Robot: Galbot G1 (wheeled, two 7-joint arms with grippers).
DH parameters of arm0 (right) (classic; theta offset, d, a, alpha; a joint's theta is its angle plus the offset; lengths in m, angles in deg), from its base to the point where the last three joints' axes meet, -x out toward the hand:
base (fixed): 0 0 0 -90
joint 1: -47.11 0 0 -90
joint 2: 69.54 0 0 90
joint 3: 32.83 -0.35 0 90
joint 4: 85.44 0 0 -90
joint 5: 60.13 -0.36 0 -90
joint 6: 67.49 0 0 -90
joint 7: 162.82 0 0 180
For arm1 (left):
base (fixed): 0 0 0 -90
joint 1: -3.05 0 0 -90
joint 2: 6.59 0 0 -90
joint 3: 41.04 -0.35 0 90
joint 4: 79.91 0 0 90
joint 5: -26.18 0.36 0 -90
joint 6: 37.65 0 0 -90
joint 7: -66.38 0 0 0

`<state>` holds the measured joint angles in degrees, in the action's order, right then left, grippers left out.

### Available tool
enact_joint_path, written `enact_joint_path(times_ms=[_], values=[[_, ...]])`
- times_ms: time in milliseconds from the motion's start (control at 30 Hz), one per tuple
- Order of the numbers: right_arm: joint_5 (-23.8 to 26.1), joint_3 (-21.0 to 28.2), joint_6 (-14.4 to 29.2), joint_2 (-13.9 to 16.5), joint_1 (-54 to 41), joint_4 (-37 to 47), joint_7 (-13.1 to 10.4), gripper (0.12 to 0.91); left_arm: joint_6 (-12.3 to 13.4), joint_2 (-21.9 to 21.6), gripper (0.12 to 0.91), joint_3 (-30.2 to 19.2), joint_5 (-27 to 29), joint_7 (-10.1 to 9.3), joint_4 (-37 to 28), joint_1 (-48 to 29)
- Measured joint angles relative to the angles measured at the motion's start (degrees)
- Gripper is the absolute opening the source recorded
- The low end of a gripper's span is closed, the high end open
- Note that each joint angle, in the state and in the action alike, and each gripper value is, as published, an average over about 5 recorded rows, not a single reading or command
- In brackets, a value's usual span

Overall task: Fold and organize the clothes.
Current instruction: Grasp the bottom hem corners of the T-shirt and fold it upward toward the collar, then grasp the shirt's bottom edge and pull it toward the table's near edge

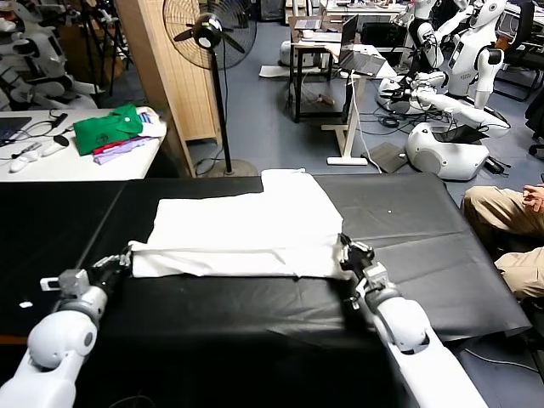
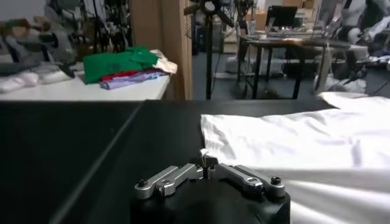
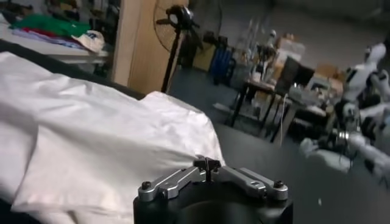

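Centre frame, black table point(image 1: 442, 255) | white T-shirt point(image 1: 242, 234) part-folded | left gripper point(image 1: 126, 255) pinching near hem corner; right gripper point(image 1: 347, 252) clenched at opposite corner | risk: uneven pull skews fold

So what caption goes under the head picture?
Both end effectors, left and right, at the white T-shirt's near corners.

Black table point(image 1: 442, 255) bare around T-shirt point(image 1: 246, 229); fan point(image 1: 208, 34), wooden partition point(image 1: 161, 68) stand beyond far edge.
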<state>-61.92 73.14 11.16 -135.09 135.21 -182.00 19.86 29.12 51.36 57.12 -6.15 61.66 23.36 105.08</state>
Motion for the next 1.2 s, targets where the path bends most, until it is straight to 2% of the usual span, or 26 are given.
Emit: enact_joint_path(times_ms=[67,133,367,467,567,667,800,900,1000,1200], values=[[-1.4,-0.5,-0.9,0.2,1.1,-1.1,0.2,0.245,-0.2,0.2,0.149,-0.3,0.3,-0.15,-0.2,-0.4],[-2.8,-1.1,-2.0,0.2,2.7,-2.7,-0.1,0.361,-0.2,0.4,0.201,-0.4,0.6,-0.19,-0.4,-0.7],[-8.8,-4.2,-6.8,-0.2,9.9,-10.3,-1.8,0.725,-0.2,0.8,0.586,-0.3,0.8,0.14,-0.3,0.1],[-10.9,-5.2,-8.8,-0.5,12.5,-12.7,-2.2,0.788,-0.4,1.1,0.727,0.1,0.4,0.40,0.1,0.9],[-12.3,-5.6,-10.3,-0.9,14.1,-13.6,-2.7,0.797,-1.4,1.2,0.788,0.8,-1.4,0.58,0.6,2.1],[-13.1,-5.6,-11.3,-1.4,14.9,-13.8,-2.9,0.790,-2.8,1.0,0.797,1.6,-4.4,0.87,0.8,3.4],[-13.3,-5.5,-12.2,-2.2,15.3,-13.9,-3.2,0.722,-4.3,0.6,0.798,2.6,-8.7,1.95,0.7,4.6],[-13.4,-5.4,-12.6,-2.7,15.5,-13.8,-3.4,0.653,-5.5,0.5,0.743,3.0,-10.5,2.83,0.1,4.8],[-13.4,-5.4,-12.8,-3.2,15.7,-13.6,-3.6,0.545,-6.3,0.6,0.612,3.1,-11.9,3.51,-0.4,5.0],[-14.5,-5.3,-14.0,-3.8,16.2,-13.6,-5.1,0.211,-5.8,1.0,0.294,2.9,-11.0,3.39,-1.1,5.0]])
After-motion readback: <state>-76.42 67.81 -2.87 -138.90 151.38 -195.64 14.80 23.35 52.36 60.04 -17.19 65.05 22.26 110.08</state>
